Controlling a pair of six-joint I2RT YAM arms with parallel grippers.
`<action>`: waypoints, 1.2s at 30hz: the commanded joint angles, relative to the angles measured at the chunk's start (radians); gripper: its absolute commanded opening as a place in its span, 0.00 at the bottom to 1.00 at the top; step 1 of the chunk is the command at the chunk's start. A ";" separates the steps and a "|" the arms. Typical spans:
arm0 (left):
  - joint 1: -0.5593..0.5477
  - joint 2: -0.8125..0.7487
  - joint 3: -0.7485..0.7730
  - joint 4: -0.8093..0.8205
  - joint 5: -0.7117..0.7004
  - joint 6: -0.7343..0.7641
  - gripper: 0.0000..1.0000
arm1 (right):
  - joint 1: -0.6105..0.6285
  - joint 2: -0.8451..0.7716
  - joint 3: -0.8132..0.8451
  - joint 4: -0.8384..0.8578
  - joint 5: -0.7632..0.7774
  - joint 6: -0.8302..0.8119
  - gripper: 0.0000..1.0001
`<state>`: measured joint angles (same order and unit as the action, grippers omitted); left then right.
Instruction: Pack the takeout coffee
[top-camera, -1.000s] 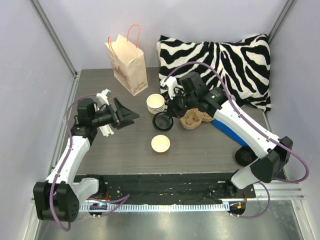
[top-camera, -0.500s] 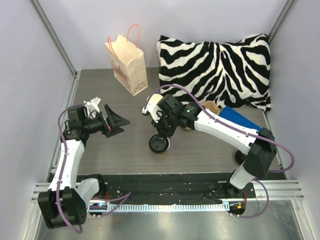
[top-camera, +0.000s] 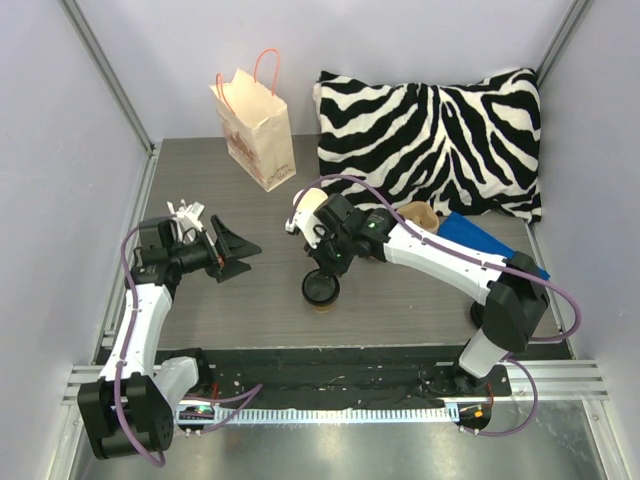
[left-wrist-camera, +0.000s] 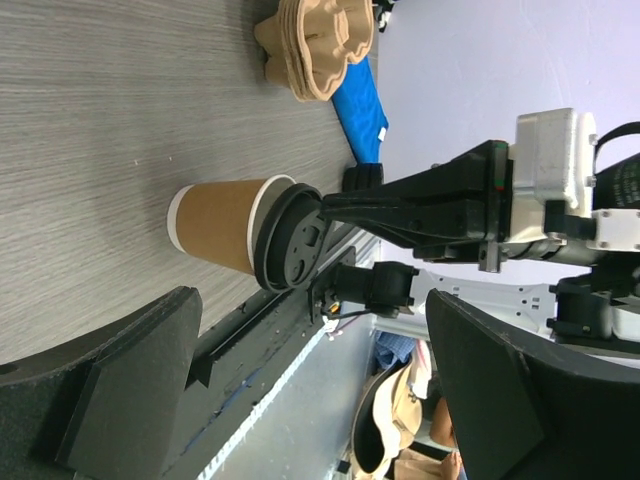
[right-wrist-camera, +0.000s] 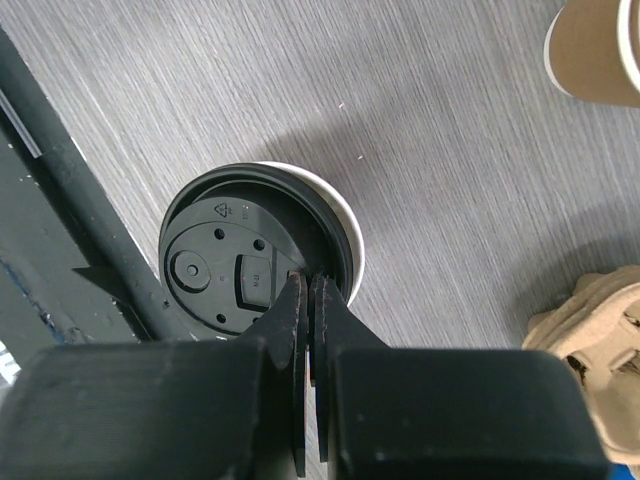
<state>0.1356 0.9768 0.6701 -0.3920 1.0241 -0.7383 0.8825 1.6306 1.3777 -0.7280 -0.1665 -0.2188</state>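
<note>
The takeout coffee's brown paper cup (top-camera: 322, 302) (left-wrist-camera: 215, 225) stands upright on the table near the front edge. Its black lid (top-camera: 320, 288) (left-wrist-camera: 290, 250) (right-wrist-camera: 230, 275) lies over the cup's mouth, skewed, so part of the white rim (right-wrist-camera: 348, 232) shows beside it. My right gripper (top-camera: 327, 270) (right-wrist-camera: 308, 288) is shut on the lid's edge from above. My left gripper (top-camera: 240, 252) (left-wrist-camera: 320, 390) hangs wide open to the left of the cup, apart from it, with nothing between its fingers.
A paper bag (top-camera: 255, 125) with pink handles stands at the back left. A zebra pillow (top-camera: 430, 120) fills the back right. Behind the right arm sit stacked cups (top-camera: 310, 203) (right-wrist-camera: 600, 50), a pulp cup carrier (top-camera: 420, 212) (left-wrist-camera: 320, 45) and a blue flat thing (top-camera: 490, 240).
My right gripper brought the black lid forward from beside the stacked cups onto the brown cup. My left arm drew back to the left, its jaws opening a little wider.
</note>
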 joint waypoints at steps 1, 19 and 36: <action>0.002 -0.018 -0.010 0.074 0.039 -0.050 1.00 | -0.020 -0.055 -0.038 0.084 -0.024 -0.001 0.01; 0.001 -0.032 -0.047 0.182 0.025 -0.128 1.00 | -0.100 -0.089 -0.040 0.096 -0.125 0.004 0.01; -0.021 -0.038 -0.033 0.251 0.005 -0.138 1.00 | -0.131 -0.058 -0.086 0.122 -0.171 0.009 0.01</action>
<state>0.1188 0.9504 0.6159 -0.2070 1.0294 -0.8623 0.7506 1.5860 1.2984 -0.6506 -0.3206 -0.2108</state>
